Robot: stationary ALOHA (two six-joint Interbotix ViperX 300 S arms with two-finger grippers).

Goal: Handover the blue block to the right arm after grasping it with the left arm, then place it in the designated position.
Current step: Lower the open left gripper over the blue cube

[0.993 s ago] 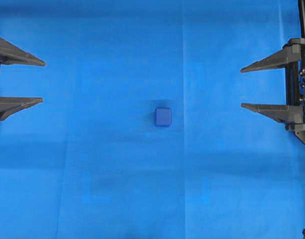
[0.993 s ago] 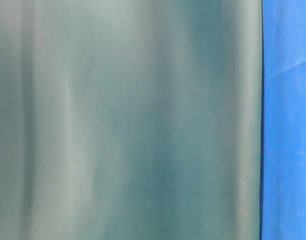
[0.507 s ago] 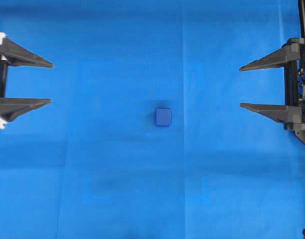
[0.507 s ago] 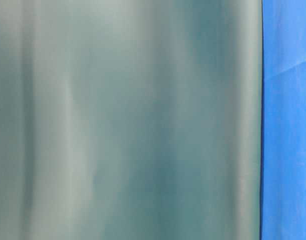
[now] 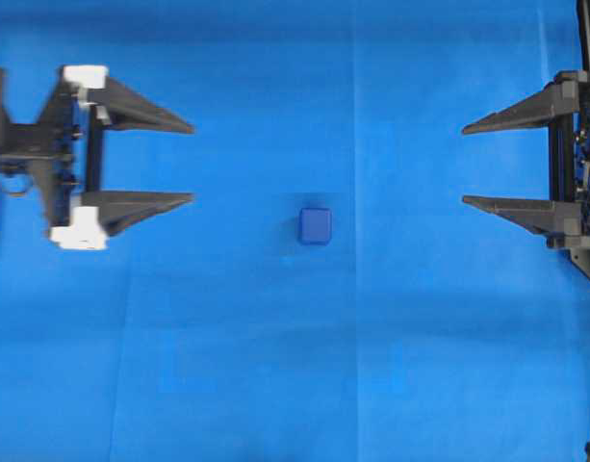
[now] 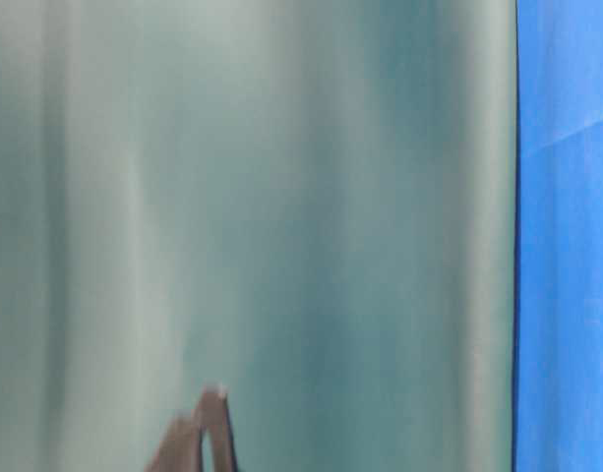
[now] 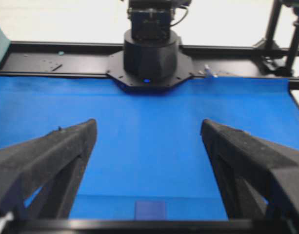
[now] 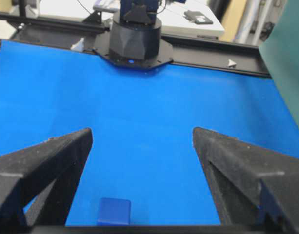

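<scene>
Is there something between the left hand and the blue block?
No. In the overhead view only bare blue cloth lies between the open left hand and the blue block.

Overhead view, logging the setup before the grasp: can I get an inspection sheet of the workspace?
Surface: blue cloth, faint creases.
Job's things: blue block on the cloth near centre, untouched.
Clutter: nothing seen.
Grippers: left gripper open, short of the block; right gripper open at the right edge, empty.
Cables: a thin one by the left gripper's body.
Surroundings: black frame and arm bases beyond the cloth; green panel fills the table-level view.
</scene>
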